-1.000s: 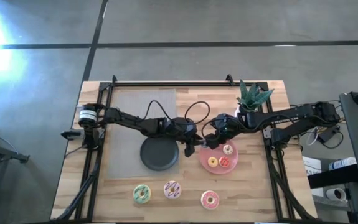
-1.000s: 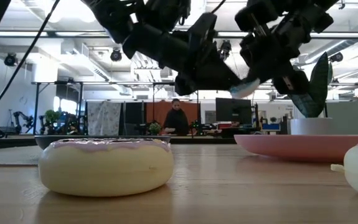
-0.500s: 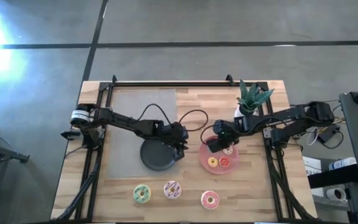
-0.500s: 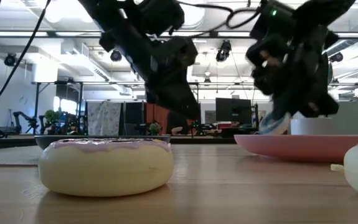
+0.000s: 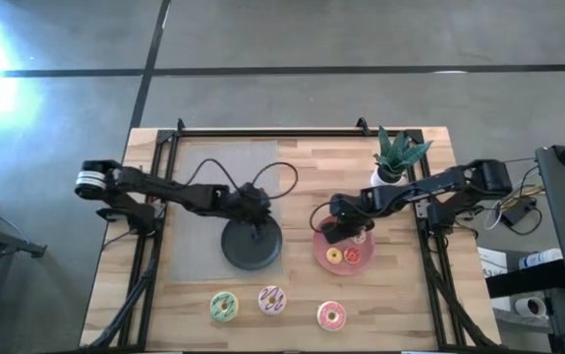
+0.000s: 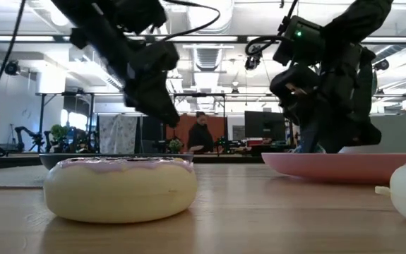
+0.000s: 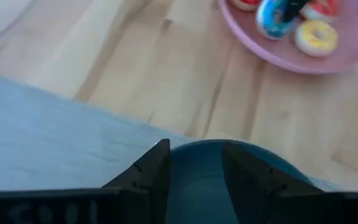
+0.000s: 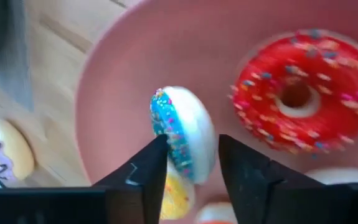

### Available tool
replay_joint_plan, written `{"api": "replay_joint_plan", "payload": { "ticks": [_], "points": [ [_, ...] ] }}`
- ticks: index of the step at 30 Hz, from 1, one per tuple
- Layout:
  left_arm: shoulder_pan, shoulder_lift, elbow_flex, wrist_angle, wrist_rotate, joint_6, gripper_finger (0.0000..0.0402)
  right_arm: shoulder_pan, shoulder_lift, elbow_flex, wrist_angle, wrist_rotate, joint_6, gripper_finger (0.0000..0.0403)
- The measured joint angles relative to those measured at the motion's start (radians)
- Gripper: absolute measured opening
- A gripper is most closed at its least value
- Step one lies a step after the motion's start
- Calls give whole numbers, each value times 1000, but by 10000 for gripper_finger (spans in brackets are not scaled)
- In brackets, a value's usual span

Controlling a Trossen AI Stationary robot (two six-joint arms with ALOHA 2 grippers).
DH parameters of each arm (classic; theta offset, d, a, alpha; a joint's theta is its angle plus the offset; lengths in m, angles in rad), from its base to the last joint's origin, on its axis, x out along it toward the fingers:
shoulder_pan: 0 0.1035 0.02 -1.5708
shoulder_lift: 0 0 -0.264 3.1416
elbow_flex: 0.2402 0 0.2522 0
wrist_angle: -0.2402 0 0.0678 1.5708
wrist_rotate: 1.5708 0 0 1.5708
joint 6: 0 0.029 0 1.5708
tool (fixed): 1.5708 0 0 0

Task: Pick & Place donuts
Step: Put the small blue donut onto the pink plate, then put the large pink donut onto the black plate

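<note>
My right gripper (image 5: pixel 333 231) hangs open over the pink plate (image 5: pixel 323 258). A tiny blue donut (image 8: pixel 182 134) stands on edge on that plate, right at the fingertips. On the same plate lie a red donut (image 8: pixel 297 106), a yellow one (image 5: pixel 335 257) and an orange one (image 5: pixel 360 237). My left gripper (image 5: pixel 259 228) is open and empty above the black plate (image 5: pixel 243 254). Three larger donuts, green (image 5: pixel 224 307), white with dark streaks (image 5: pixel 272 299) and pink (image 5: pixel 331 315), lie flat on the wood near the front edge. My right gripper points down at the pink plate, with a fingertip (image 8: pixel 157 155) on either side of the blue donut's rim (image 8: pixel 166 124). I cannot tell whether the fingers touch it. The donut stands tilted on its edge on the plate.
A potted plant (image 5: pixel 395 157) stands at the back right, close to the right arm. A grey mat (image 5: pixel 213 182) covers the table's back left, under the black plate. A person shows in the room far behind the table.
My right gripper has come down with the blue donut from above the pink plate's left rim onto the plate, where the donut now stands on edge. My left gripper has moved toward the table's left edge, from the gap between the plates to above the black plate.
</note>
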Motion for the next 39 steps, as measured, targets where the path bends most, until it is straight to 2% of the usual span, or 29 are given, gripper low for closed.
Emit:
{"api": "replay_joint_plan", "payload": {
  "ticks": [9,16,22,27,33,39],
  "points": [
    [0,-200,-179,-30,-11,-118,117,19,-60,17,-138,4,-31,170],
    [-2,-334,-283,-29,-12,-196,117,64,-124,95,-170,137,-109,171],
    [-35,-412,-320,-22,-8,-242,117,212,-149,200,-193,235,-250,171],
    [-95,-420,-321,8,-11,-282,117,370,-97,275,-186,258,-265,171],
    [-189,-418,-317,18,-46,-362,117,481,10,313,-193,236,-145,170],
    [-286,-421,-317,14,-129,-507,117,570,117,402,-191,246,-275,154]
  ]
}}
